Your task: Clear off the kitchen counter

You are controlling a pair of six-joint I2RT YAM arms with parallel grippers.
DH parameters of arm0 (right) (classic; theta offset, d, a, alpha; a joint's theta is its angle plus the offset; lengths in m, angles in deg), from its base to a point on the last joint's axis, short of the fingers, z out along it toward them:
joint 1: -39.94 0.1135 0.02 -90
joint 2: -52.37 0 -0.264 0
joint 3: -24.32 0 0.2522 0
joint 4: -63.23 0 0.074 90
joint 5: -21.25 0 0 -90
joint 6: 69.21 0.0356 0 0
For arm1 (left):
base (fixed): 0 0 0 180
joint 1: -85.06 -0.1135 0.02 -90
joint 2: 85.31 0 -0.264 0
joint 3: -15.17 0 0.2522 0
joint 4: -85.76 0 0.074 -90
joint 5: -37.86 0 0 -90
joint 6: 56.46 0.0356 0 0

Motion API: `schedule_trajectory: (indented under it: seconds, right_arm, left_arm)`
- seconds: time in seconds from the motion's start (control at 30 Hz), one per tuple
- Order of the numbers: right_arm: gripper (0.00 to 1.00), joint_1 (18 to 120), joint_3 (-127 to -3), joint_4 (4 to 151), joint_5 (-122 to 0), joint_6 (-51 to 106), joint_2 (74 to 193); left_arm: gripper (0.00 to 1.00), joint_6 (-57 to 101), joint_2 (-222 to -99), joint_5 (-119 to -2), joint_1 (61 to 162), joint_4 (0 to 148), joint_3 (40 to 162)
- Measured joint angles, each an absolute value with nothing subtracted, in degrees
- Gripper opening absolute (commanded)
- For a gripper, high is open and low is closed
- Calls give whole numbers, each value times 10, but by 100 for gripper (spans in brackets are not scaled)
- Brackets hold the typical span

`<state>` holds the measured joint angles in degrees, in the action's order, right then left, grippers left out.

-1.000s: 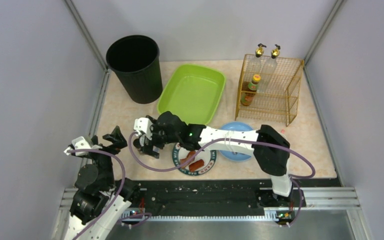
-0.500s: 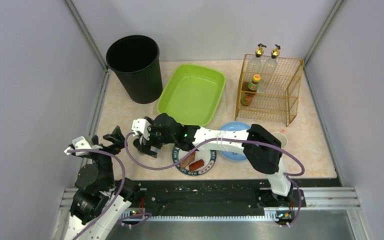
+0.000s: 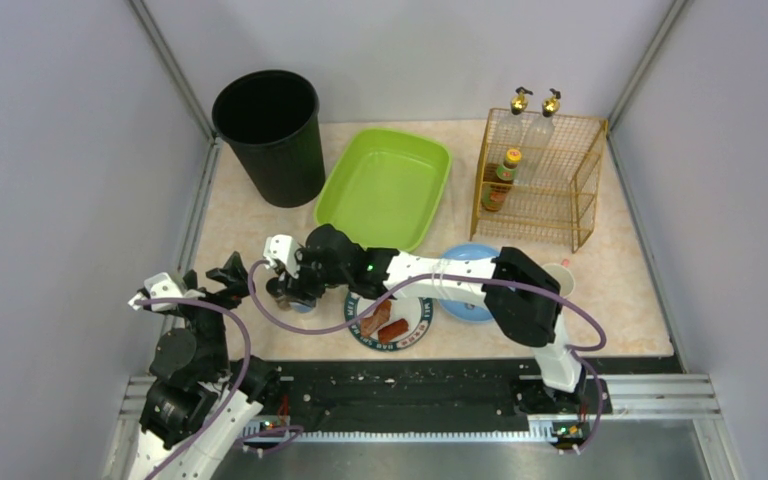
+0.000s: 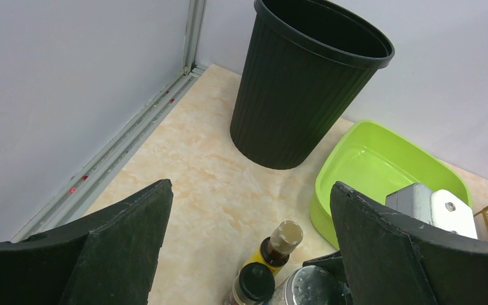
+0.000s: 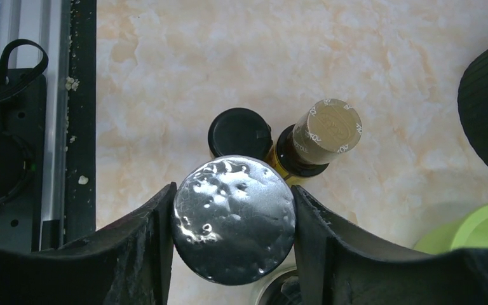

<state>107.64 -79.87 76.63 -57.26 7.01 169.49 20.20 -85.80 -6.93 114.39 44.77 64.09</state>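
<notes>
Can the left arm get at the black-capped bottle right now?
Probably, but tightly: the open left gripper faces the bottle across the counter, yet the right gripper clasps the jar right beside it.

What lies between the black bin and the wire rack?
The green tray lies between the black bin and the wire rack, as the top view shows.

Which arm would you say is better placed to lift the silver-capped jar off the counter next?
Right. The right fingers clasp the jar on both sides of its cap, while the left fingers hang open and empty, short of the bottles beside it.
</notes>
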Motion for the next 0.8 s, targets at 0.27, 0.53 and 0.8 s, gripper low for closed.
schedule_trajectory:
  seconds: [0.27,0.53,0.8]
  right_arm:
    - [0,1076,-799,767,-571,76,1694]
    - [0,1077,-779,793,-570,105,1621]
    - [0,1076,-779,792,-637,104,1440]
  left_arm:
    - [98,202,-858,-73,1144,448,641]
    - [98,202,-858,-73,1144,448,641]
    - [97,202,-858,-73,1144,448,641]
